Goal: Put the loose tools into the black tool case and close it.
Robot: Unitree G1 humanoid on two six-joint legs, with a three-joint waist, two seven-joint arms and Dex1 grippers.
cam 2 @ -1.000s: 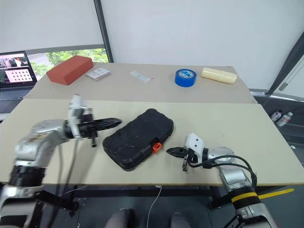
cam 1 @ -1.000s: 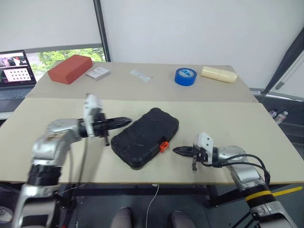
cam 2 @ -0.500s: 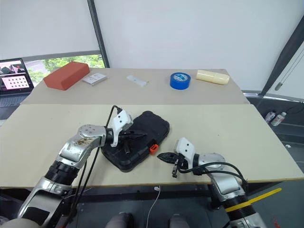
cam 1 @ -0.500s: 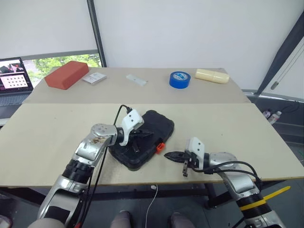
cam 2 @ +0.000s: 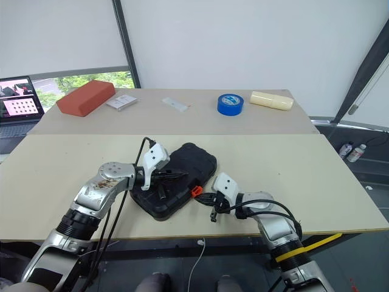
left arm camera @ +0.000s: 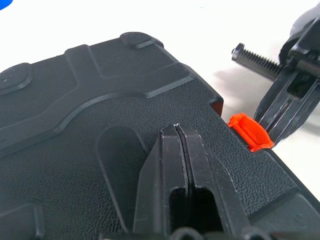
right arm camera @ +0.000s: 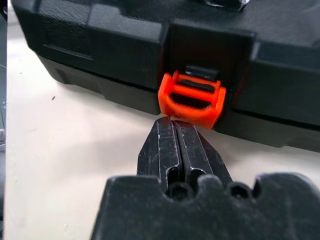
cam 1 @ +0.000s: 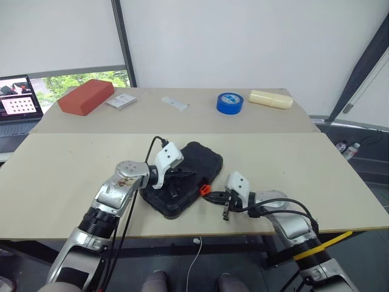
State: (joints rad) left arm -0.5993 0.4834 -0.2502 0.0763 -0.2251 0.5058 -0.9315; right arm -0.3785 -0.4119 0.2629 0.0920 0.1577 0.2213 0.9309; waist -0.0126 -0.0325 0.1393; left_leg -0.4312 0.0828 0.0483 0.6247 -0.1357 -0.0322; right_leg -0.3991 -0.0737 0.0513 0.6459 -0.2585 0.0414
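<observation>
The black tool case (cam 1: 203, 159) lies closed on the near board of the table, lid up, its orange latch (cam 1: 205, 189) on the front side. My left gripper (cam 1: 192, 173) is shut and its tips (left arm camera: 176, 131) rest on the lid's textured top (left arm camera: 100, 95), a little behind the latch (left arm camera: 250, 132). My right gripper (cam 1: 210, 196) is shut too. Its tips (right arm camera: 175, 125) touch the lower edge of the orange latch (right arm camera: 192, 100), which stands a little out from the case wall (right arm camera: 100, 55). The loose tools are out of view.
Along the far board lie a red block (cam 1: 86, 96), a small white packet (cam 1: 121, 101), a white strip (cam 1: 175, 103), a blue tape roll (cam 1: 228, 102) and a cream block (cam 1: 270, 98). A laptop (cam 1: 15, 100) stands at the far left. The table's front edge runs just below the case.
The camera shifted. My left gripper came from left of the case down onto its lid. My right gripper slid left along the table up to the orange latch.
</observation>
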